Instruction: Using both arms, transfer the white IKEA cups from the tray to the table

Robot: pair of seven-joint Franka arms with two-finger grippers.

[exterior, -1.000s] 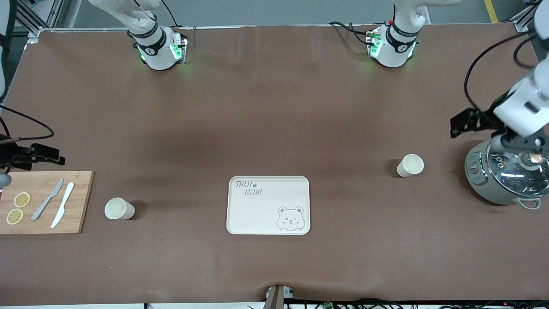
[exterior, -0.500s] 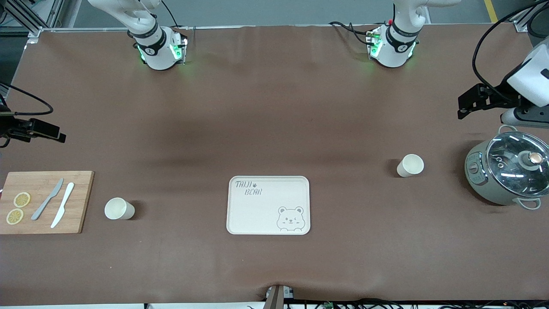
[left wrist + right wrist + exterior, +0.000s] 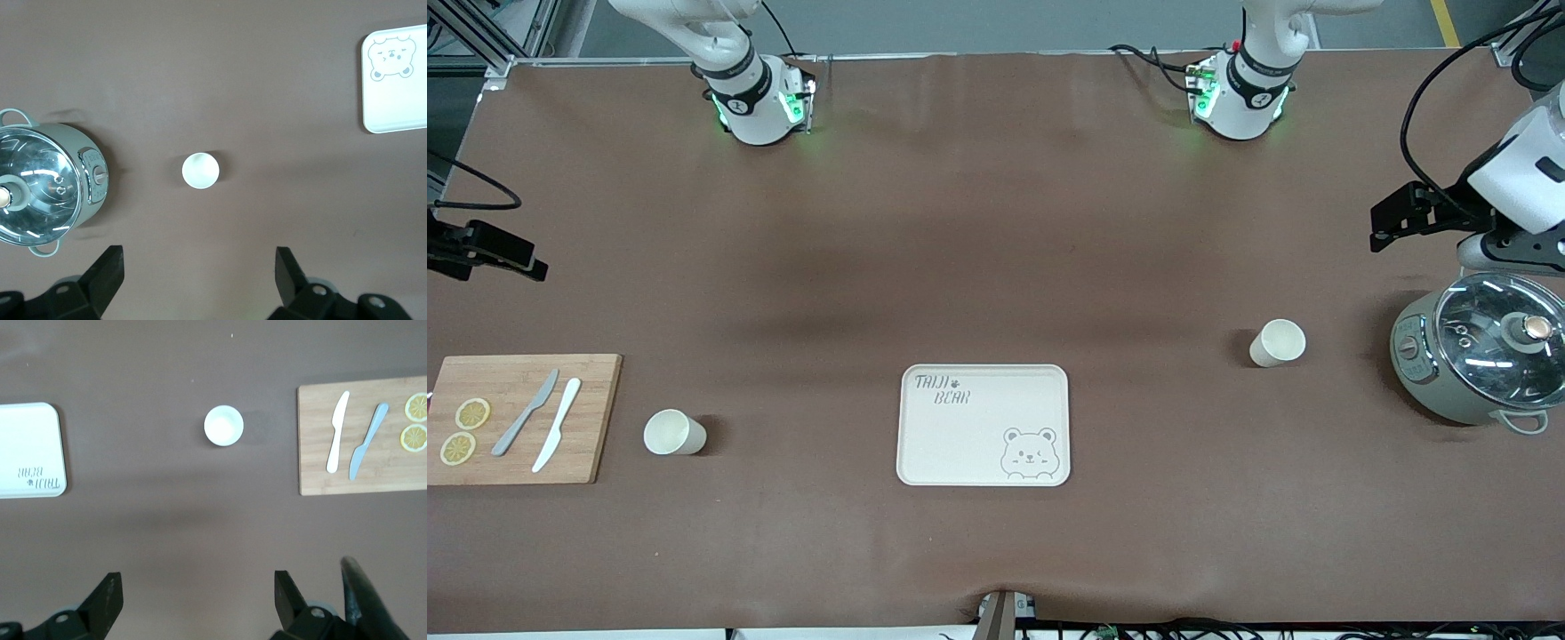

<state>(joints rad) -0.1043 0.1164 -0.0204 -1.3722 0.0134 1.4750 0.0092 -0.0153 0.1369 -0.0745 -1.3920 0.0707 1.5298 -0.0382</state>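
place: robotics lab | evidence: two arm bases [image 3: 756, 102] bolted to brown-covered table [image 3: 996, 222], aluminium framing

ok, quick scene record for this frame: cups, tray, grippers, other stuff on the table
cup A: upright on the table, between cutting board and tray
cup B: upright on the table, between tray and cooker
tray: bear-printed, mid-table, nothing on it
left gripper: open, holds nothing, up over the table near the cooker
right gripper: open, holds nothing, up over the right arm's end of the table
cutting board: with two knives and two lemon slices
cooker: glass-lidded, left arm's end
progress: both cups moved from tray to table
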